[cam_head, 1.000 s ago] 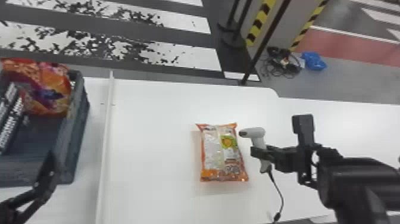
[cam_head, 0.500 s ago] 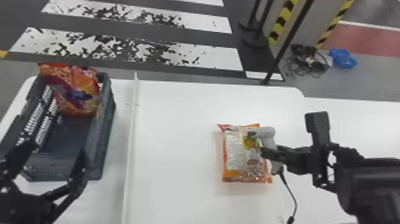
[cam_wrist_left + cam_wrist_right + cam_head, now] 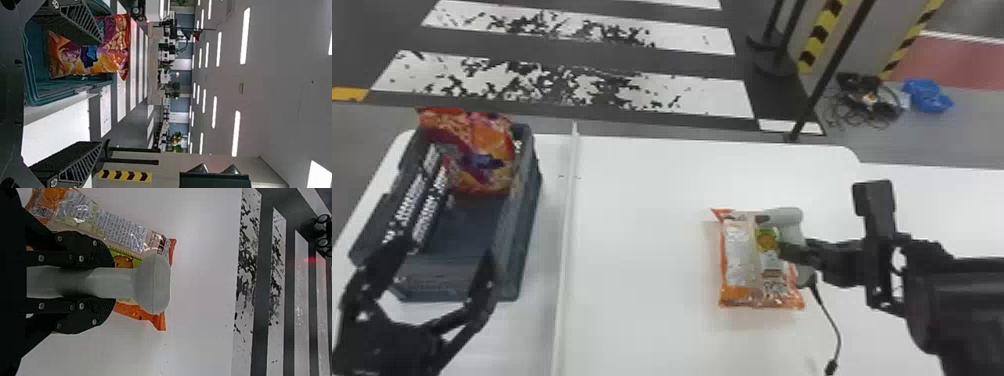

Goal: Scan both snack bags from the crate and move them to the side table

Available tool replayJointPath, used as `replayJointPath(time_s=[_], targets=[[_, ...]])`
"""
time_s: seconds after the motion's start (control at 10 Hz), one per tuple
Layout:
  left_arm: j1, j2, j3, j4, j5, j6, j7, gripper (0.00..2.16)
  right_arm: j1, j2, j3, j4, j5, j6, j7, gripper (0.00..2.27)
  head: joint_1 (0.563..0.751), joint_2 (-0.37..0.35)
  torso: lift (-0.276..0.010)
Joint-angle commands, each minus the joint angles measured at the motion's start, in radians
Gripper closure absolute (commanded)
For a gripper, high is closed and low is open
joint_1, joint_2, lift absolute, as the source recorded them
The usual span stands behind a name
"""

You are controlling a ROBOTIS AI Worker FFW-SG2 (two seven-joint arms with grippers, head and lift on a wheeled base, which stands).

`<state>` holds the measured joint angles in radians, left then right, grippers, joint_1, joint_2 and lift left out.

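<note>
– Jaws, left side?
– Released. Left gripper [image 3: 445,249] has its fingers wide apart at the near end of the crate [image 3: 524,220].
– Bag in there?
– Yep. Red-orange bag [image 3: 482,160] stands at the crate's far end, ahead of those jaws, top poking above the rim.
– Right side?
– Right gripper [image 3: 794,252] grasping the scanner [image 3: 784,216] by its handle, one finger each side. Scanner head sticks out past the fingertips.
– Other bag?
– Orange-and-clear bag [image 3: 739,260], flat on the white table [image 3: 642,225], partly under the scanner head, just beside the right jaws. Can't tell if they touch.
– Cable?
– Black cable [image 3: 834,320] runs from the handle bottom, to the near side of the right jaws.
</note>
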<state>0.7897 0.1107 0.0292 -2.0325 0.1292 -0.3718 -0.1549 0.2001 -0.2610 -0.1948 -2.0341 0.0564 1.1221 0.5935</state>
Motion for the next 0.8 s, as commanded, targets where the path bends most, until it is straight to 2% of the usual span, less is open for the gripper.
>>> replayJointPath(time_s=[0.0, 0.5, 0.7], targets=[[0.000, 0.000, 0.000, 0.002, 0.001, 0.000, 0.000, 0.08, -0.001, 0.000, 0.000, 0.011, 0.002, 0.000, 0.000, 2.25, 0.695, -0.146, -0.075], [0.003, -0.003, 0.002, 0.000, 0.001, -0.003, 0.000, 0.08, -0.001, 0.005, -0.011, 0.012, 0.002, -0.006, -0.001, 2.25, 0.695, -0.149, -0.075], [0.005, -0.003, 0.005, 0.003, 0.001, -0.009, 0.000, 0.08, -0.001, 0.002, -0.049, 0.014, 0.002, -0.018, -0.001, 2.25, 0.695, -0.155, -0.075]])
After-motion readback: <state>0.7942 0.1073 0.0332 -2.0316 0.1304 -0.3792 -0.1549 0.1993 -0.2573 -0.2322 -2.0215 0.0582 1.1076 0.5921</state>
